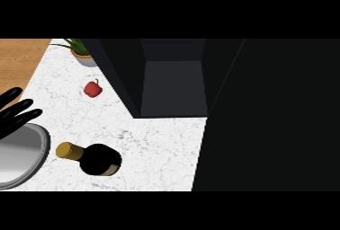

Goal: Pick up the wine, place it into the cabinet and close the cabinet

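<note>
Wine bottle: the wine bottle (98, 159) stands on the white marble desk (159, 139), near the lower left of the view, seen from above; its gold cap (67, 150) leans toward the left in this view.
Neighbours: a round metal bowl or basin (23, 155) is just beside the bottle on its left; I cannot tell if they touch.
Handling: I judge the bottle is glass, so stiff, rather heavy, smooth and slippery, and it can break if it tips.
Where to hold: the dark body below the neck seems the best place, with the fingers wrapped around it; the narrow neck looks less steady.
Left hand: the left hand (15, 114) shows at the left edge, fingers (20, 108) straight and spread, holding nothing, apart from the bottle.
Right hand: not in view.
Cabinet: the dark cabinet (172, 81) is open at the top centre, its door (266, 117) fills the right side.
Other things: a small red pepper (93, 89) and a potted plant (81, 50) stand on the desk, well apart from the bottle.
Progress: the bottle is not yet picked up.
</note>
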`<action>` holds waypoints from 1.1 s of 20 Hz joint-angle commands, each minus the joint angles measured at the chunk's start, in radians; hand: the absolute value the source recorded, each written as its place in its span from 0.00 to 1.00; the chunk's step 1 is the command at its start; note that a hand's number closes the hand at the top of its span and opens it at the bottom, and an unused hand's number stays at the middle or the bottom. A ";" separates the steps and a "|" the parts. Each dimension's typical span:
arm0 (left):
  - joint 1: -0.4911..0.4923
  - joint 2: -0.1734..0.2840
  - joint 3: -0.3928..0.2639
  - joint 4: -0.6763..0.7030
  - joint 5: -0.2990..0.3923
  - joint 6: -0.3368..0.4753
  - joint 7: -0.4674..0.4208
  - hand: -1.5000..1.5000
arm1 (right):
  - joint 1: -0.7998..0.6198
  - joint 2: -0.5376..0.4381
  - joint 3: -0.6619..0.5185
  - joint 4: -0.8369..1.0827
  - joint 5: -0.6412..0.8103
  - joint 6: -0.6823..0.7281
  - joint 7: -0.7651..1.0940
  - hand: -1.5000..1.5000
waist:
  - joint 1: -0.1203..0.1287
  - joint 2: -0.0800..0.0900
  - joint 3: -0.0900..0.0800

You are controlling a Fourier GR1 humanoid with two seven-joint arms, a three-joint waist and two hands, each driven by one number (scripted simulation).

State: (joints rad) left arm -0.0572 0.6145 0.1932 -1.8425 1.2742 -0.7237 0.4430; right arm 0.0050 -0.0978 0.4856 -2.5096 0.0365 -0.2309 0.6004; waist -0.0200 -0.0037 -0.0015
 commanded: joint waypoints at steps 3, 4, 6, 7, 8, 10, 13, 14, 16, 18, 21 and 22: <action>0.038 -0.115 -0.013 0.033 -0.165 -0.085 -0.033 0.00 | -0.001 -0.033 0.067 -0.169 0.141 -0.041 0.090 0.00 | 0.007 -0.002 0.000; 0.016 -0.120 -0.035 0.021 -0.165 -0.041 -0.018 0.00 | -0.017 -0.021 0.070 -0.150 0.158 -0.063 0.090 0.00 | 0.008 -0.001 0.000; -0.019 -0.165 -0.020 0.140 -0.236 -0.107 -0.053 0.00 | -0.007 -0.051 0.068 -0.161 0.144 -0.057 0.091 0.00 | -0.003 0.000 0.000; -0.020 -0.174 -0.034 0.103 -0.244 -0.096 -0.049 0.00 | -0.043 -0.052 0.009 -0.160 0.111 -0.059 0.101 0.00 | 0.005 0.001 0.000; -0.022 -0.178 -0.021 0.157 -0.279 -0.120 -0.054 0.00 | -0.001 -0.049 0.084 -0.170 0.149 -0.073 0.073 0.00 | -0.002 -0.001 0.000; -0.007 -0.211 -0.003 0.170 -0.321 -0.157 -0.083 0.00 | -0.027 -0.060 0.048 -0.155 0.129 -0.080 0.093 0.00 | 0.006 0.000 0.000; -0.027 -0.263 0.031 0.279 -0.442 -0.248 -0.134 0.00 | -0.022 -0.087 0.038 -0.195 0.103 -0.082 0.111 0.00 | -0.005 0.001 -0.001; 0.007 -0.265 0.051 0.265 -0.438 -0.255 -0.150 0.00 | -0.054 -0.076 0.085 -0.195 0.167 -0.110 0.151 0.00 | 0.000 -0.002 -0.002; -0.039 -0.243 0.069 0.309 -0.457 -0.262 -0.155 0.00 | -0.054 -0.082 0.094 -0.168 0.174 -0.120 0.120 0.00 | 0.000 0.000 -0.001; -0.016 -0.258 0.095 0.383 -0.491 -0.334 -0.200 0.00 | -0.046 -0.123 0.064 -0.223 0.130 -0.110 0.144 0.00 | -0.006 -0.001 -0.001; -0.066 -0.313 0.095 0.407 -0.625 -0.347 -0.243 0.00 | -0.060 -0.109 0.090 -0.182 0.161 -0.141 0.129 0.00 | -0.003 0.000 -0.001; -0.048 -0.296 0.119 0.434 -0.620 -0.360 -0.258 0.00 | -0.030 -0.128 0.098 -0.213 0.150 -0.138 0.123 0.00 | -0.003 0.000 -0.001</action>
State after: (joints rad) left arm -0.0963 0.3417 0.2840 -1.4740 0.7383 -1.0163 0.2275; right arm -0.0711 -0.1898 0.5536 -2.5121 0.0725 -0.3610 0.6446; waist -0.0233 -0.0040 -0.0023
